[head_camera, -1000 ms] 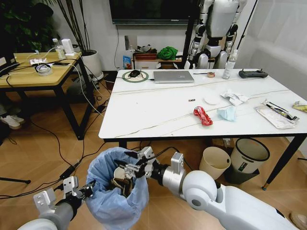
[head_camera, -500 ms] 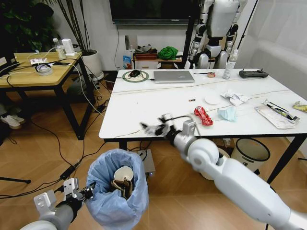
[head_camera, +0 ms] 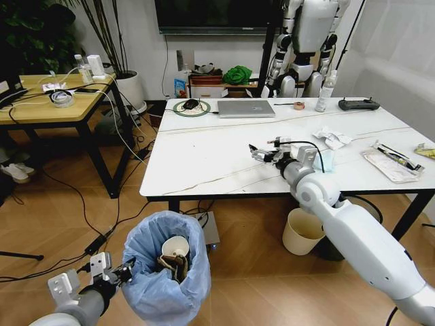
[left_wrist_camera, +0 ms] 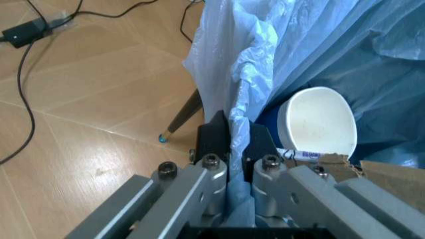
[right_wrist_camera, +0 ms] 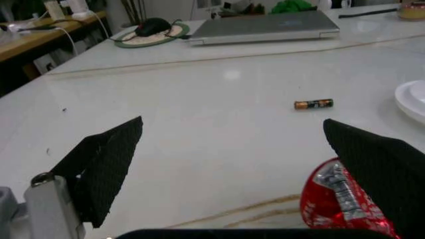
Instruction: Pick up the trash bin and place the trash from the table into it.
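The left gripper (head_camera: 121,270) pinches the rim of the trash bin (head_camera: 165,272) low at the robot's left side, over the wooden floor in front of the table (head_camera: 217,159). In the left wrist view its two black fingers (left_wrist_camera: 214,140) press together on a fold of the crinkled light-blue bag (left_wrist_camera: 246,94). Inside the bin lie a white paper cup (head_camera: 174,246), seen from the wrist as a round white base (left_wrist_camera: 317,123), and a piece of brown cardboard (head_camera: 178,265).

The right gripper (head_camera: 262,152) reaches out over the marble-look tabletop, its arm stretching from the lower right of the head view. Its fingers are spread wide and hold nothing; in the right wrist view the two dark pads (right_wrist_camera: 106,167) stand far apart above the white surface, with the red crumpled wrapper (right_wrist_camera: 335,201) just beside the pad on the far side of the gap. A small battery (right_wrist_camera: 313,104) lies farther ahead on the table.

Other litter rests on the table's right half: a pale blue face mask (head_camera: 327,160) close behind the right wrist, white tissues (head_camera: 332,138) beyond it, a clear plastic package (head_camera: 389,163) and a yellow wrapper (head_camera: 426,151) near the right edge. A closed laptop (head_camera: 246,108) sits at the far side. A cream bucket (head_camera: 303,231) stands on the floor under the table.
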